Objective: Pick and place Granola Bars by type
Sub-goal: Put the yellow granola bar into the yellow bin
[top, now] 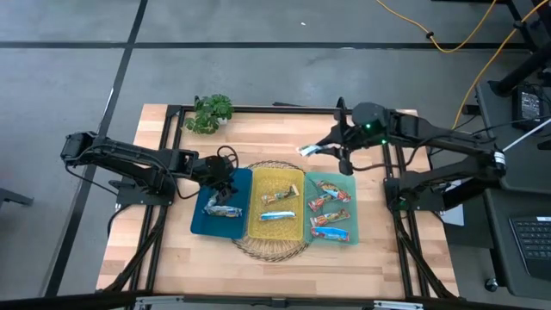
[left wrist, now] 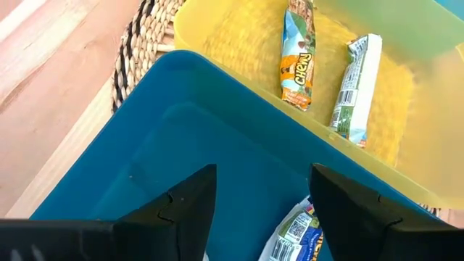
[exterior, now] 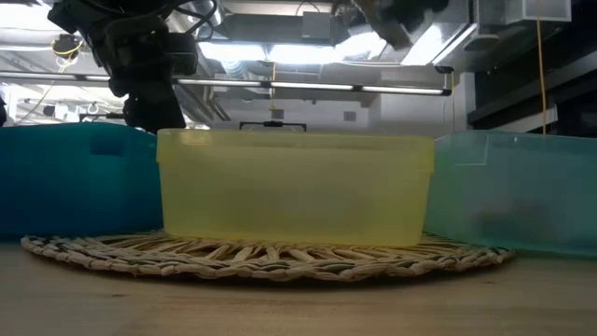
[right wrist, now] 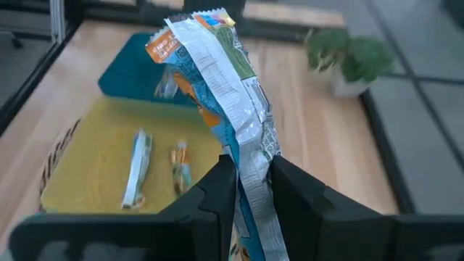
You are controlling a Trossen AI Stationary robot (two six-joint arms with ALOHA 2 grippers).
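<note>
Three bins stand side by side on a woven mat (top: 271, 250): blue (top: 200, 220), yellow (top: 258, 205) and teal (top: 351, 191). The blue bin holds a blue-white bar (top: 224, 209), also seen in the left wrist view as a bar (left wrist: 297, 232). Two bars (left wrist: 299, 54) lie in the yellow bin, and several red-orange ones (top: 331, 208) lie in the teal bin. My left gripper (top: 225, 176) hovers open above the blue bin (left wrist: 217, 145), touching nothing. My right gripper (top: 343, 155) is raised beyond the teal bin's far edge, shut on a blue-white-orange bar (top: 309, 150). My right gripper (right wrist: 250, 170) pinches the wrapped bar between its two fingers around the middle of the wrapper (right wrist: 250, 156). The crinkled bar (right wrist: 214, 65) sticks out past the fingertips, lifted clear of the table and bins. Whether it is one bar or two, I cannot tell.
A small green potted plant (top: 210, 113) stands at the table's far edge, left of centre. Bare wood lies left of the blue bin and right of the teal bin. In the low view the yellow bin (exterior: 294, 187) fills the middle, between the blue one (exterior: 75, 182) and the teal one (exterior: 518, 191).
</note>
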